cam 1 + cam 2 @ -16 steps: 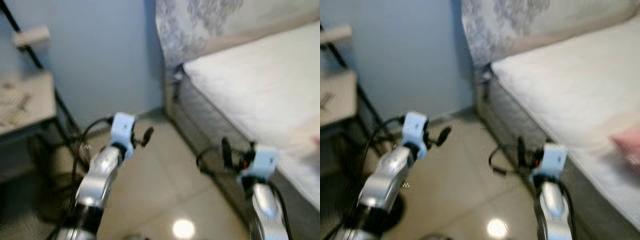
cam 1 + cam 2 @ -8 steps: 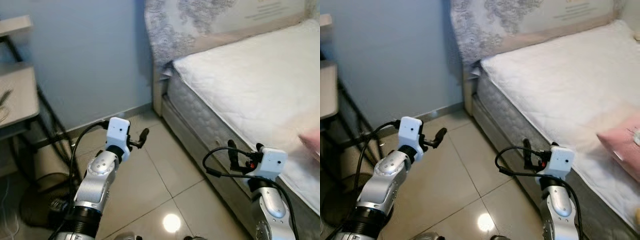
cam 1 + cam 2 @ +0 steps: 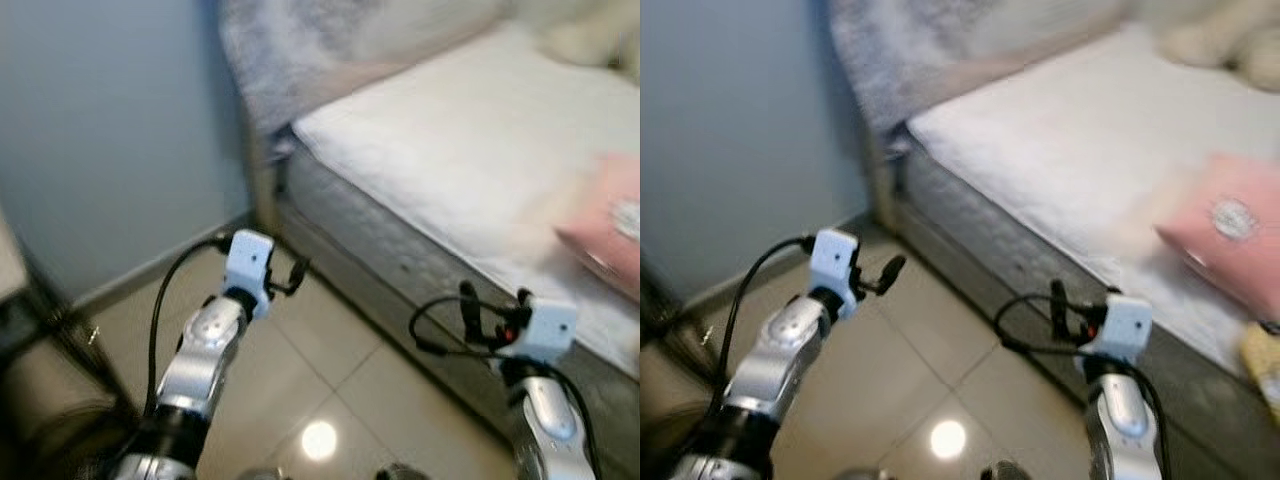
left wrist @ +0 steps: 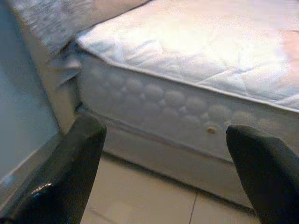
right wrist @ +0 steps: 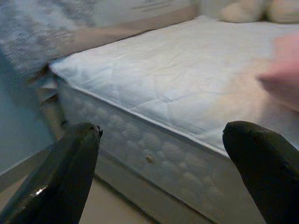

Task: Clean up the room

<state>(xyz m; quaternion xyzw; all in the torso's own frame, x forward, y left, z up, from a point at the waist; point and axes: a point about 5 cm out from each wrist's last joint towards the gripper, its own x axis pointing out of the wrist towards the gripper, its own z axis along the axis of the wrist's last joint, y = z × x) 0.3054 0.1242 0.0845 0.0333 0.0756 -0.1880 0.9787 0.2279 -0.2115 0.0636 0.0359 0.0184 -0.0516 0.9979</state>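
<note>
A pink pillow (image 3: pixel 1230 235) lies on the white mattress (image 3: pixel 1060 150) near its front edge, off to my right. A pale plush toy (image 3: pixel 1220 40) rests at the far end of the bed, blurred. Something yellow (image 3: pixel 1265 355) pokes in at the right edge, by the bed's side. My left gripper (image 3: pixel 295 272) hangs over the tiled floor, short of the bed's corner, open and holding nothing. My right gripper (image 3: pixel 1058 300) hovers beside the mattress's quilted side, also open with nothing between its fingers. Both wrist views look at the bed's side between wide-apart fingers (image 4: pixel 79 154) (image 5: pixel 74 158).
A patterned grey headboard (image 3: pixel 930 50) stands against the blue wall (image 3: pixel 730 130). Glossy beige floor tiles (image 3: pixel 930 340) run between the wall and the bed. A dark stand leg (image 3: pixel 50 330) crosses the lower left corner. The eye views are blurred.
The camera has swung right: the desk on the left has slid mostly out of view, and the pink pillow and plush toy have come in. Both arms keep the same pose, grippers open.
</note>
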